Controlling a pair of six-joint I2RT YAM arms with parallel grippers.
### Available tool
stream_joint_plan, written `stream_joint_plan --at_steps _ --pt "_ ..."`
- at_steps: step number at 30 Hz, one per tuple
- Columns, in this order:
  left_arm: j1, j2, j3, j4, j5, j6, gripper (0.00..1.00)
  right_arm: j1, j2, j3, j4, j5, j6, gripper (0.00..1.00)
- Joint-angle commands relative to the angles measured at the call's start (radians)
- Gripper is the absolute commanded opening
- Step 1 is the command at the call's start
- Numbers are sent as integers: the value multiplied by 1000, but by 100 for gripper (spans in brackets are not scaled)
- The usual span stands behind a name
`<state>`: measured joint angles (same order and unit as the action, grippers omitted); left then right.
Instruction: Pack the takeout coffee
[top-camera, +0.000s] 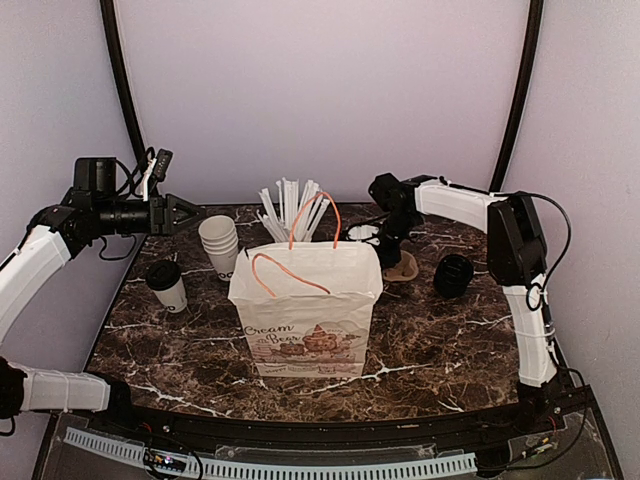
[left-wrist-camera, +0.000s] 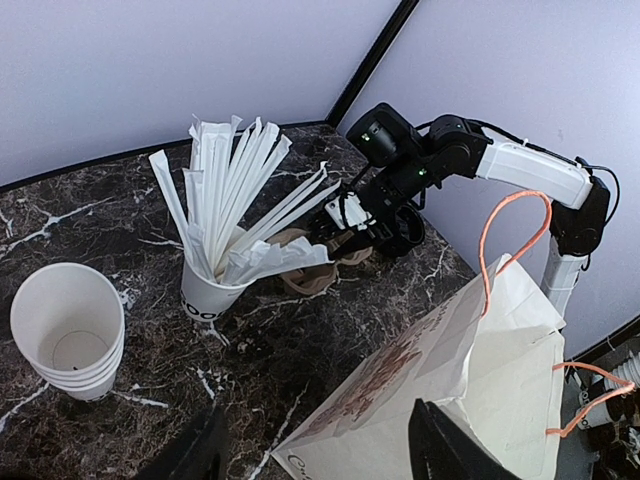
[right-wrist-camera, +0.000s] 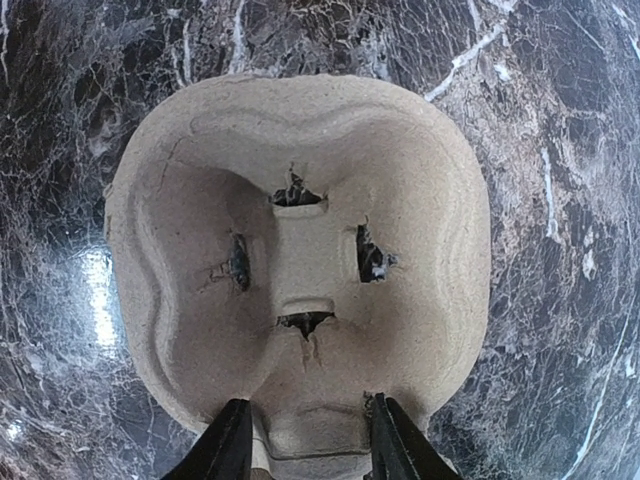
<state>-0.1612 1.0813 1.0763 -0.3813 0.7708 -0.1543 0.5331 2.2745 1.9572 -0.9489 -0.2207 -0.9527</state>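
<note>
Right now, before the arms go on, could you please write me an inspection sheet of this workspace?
Surface: dark marble-pattern table; no spill seen.
Job's things: small white paper cup with black plastic lid stands upright at the left, apart from the white printed paper bag with orange handles, which stands open in the middle.
Clutter: stack of lidless white paper cups; white cup of wrapped white straws; brown pulp cup carrier; black round thing, kind unclear.
Grippers: left gripper in the air, fingers open and empty; right gripper has its fingers on either side of the carrier's narrow middle, grip not certain.
Cables: black cable loops off the right arm, above the table.
Surroundings: pale lilac walls, black corner poles.
</note>
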Motion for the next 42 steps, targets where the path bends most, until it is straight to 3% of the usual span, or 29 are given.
stream_joint_plan --at_steps 1,15,27,33,42 --pt "-3 -9 -12 15 22 0 63 2 -12 4 -32 -5 -7 43" --pt "-3 -10 -15 24 26 -5 63 2 -31 -10 -24 20 21 32" --pt "-28 -4 17 31 83 8 63 1 -347 -93 -29 -17 72 30" --pt "-62 19 18 23 103 11 63 1 -505 -43 -49 -149 137 30" --pt "-126 70 36 20 73 -28 64 7 -745 -52 105 -439 332 31"
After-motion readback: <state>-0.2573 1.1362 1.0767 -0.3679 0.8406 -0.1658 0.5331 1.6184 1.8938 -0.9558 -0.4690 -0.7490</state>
